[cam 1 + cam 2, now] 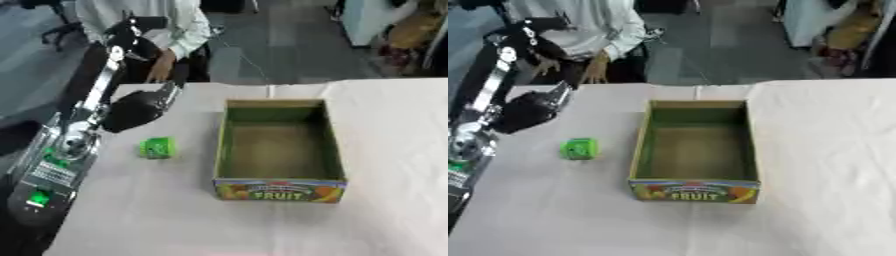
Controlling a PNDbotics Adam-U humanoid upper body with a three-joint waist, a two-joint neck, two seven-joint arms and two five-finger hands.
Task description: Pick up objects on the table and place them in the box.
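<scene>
Left eye view: the surface (175, 210) was covered w/ a pale cloth. A cardboard box (278, 150) sat near the middle, open top, green inner walls, nothing visible inside, "FRUIT" printed on its near face. A small green object (157, 148) lay on the cloth to the box's left, apart from it; shape too blurred to name. The left arm came in along the left edge, silver and black w/ green lights low down. The left hand (138, 109) hung over the far-left part of the surface, beyond the green object and not touching it; dark and bulky, w/ dark, part-silver fingers pointing away. Couldn't tell whether the fingers were apart or curled. This view showed most of the arm's lower housing.

Right eye view: same layout, shifted left. Box and green object (579, 149) again apart. The left hand (531, 110) sat nearer the frame edge, and much of the arm's lower housing was cut off. More cloth showed to the right of the box. Right hand showed in neither view.
</scene>
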